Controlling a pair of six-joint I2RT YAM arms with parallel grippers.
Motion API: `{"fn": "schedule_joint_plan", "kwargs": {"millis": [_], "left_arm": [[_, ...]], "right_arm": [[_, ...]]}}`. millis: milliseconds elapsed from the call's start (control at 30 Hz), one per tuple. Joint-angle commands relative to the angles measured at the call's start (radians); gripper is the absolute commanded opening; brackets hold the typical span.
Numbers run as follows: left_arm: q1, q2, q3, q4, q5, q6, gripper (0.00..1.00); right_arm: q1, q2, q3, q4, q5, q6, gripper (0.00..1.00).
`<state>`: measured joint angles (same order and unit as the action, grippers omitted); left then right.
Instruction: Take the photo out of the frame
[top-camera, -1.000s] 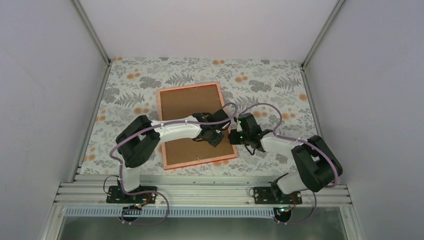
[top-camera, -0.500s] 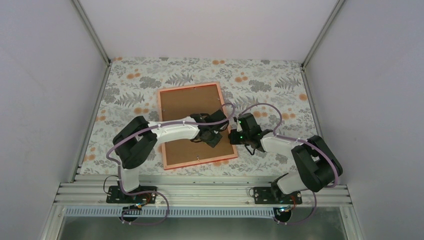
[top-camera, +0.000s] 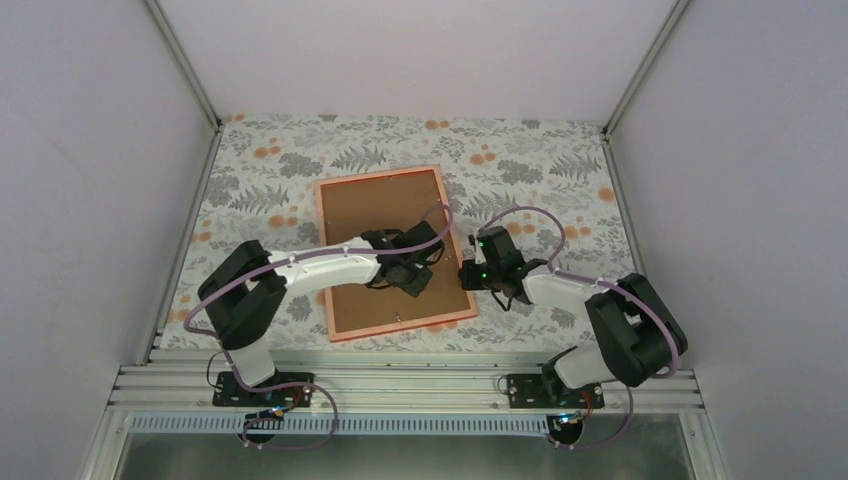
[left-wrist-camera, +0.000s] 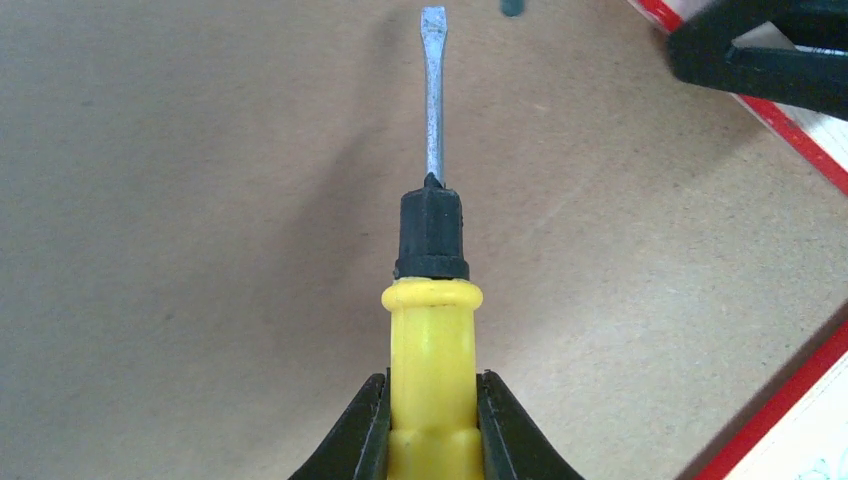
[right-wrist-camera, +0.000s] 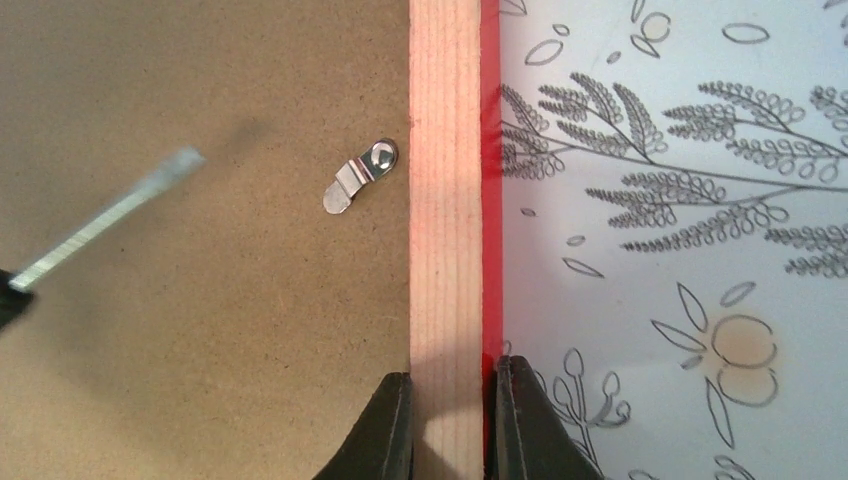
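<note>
The frame (top-camera: 378, 174) lies face down on the floral table, its brown back (top-camera: 375, 205) up inside an orange-red rim. The photo is hidden under that back. My left gripper (top-camera: 410, 278) hovers over the back's right half, shut on the yellow handle of a flat screwdriver (left-wrist-camera: 432, 330) whose blade (left-wrist-camera: 433, 100) points toward the right rim. My right gripper (top-camera: 466, 274) is shut on the frame's right rim (right-wrist-camera: 445, 200), one finger on each side. A small metal turn clip (right-wrist-camera: 360, 175) sits on the back just inside that rim, and the blade tip (right-wrist-camera: 110, 215) is apart from it.
The floral tablecloth (top-camera: 530, 170) surrounds the frame. Grey walls with metal posts close the left, right and far sides. A metal rail (top-camera: 400, 385) carrying both arm bases runs along the near edge. The right gripper's black finger (left-wrist-camera: 760, 60) shows in the left wrist view's upper right.
My left arm has drawn back to the left, carrying the screwdriver away from the right rim and clip. The right gripper has stayed clamped on the rim.
</note>
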<state>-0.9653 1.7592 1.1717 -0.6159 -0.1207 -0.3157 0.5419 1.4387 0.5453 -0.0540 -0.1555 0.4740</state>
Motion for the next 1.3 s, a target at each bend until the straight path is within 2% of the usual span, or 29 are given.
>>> {"fn": "schedule_joint_plan", "kwargs": {"millis": [0, 133, 333, 500, 700, 867, 1267], "left_arm": [[0.024, -0.078, -0.046, 0.031, -0.010, -0.032, 0.02], [0.053, -0.125, -0.092, 0.060, 0.001, -0.040, 0.02], [0.103, -0.169, -0.139, 0.112, 0.025, -0.036, 0.02], [0.149, -0.165, -0.132, 0.143, 0.037, -0.013, 0.02], [0.190, -0.117, -0.069, 0.171, 0.059, 0.026, 0.02], [0.219, -0.047, 0.007, 0.174, 0.074, 0.062, 0.02], [0.278, 0.135, 0.167, 0.180, 0.132, 0.139, 0.02]], "right_arm": [[-0.005, -0.046, -0.020, -0.083, -0.015, -0.018, 0.04], [-0.005, -0.077, -0.030, -0.124, -0.027, -0.028, 0.07], [-0.008, -0.114, 0.035, -0.174, 0.013, -0.047, 0.19], [-0.025, -0.059, 0.147, -0.166, 0.045, -0.074, 0.31], [-0.063, 0.100, 0.309, -0.170, 0.089, -0.116, 0.32], [-0.089, 0.212, 0.403, -0.157, 0.065, -0.134, 0.31], [-0.094, 0.373, 0.453, -0.120, 0.016, -0.162, 0.29]]}}
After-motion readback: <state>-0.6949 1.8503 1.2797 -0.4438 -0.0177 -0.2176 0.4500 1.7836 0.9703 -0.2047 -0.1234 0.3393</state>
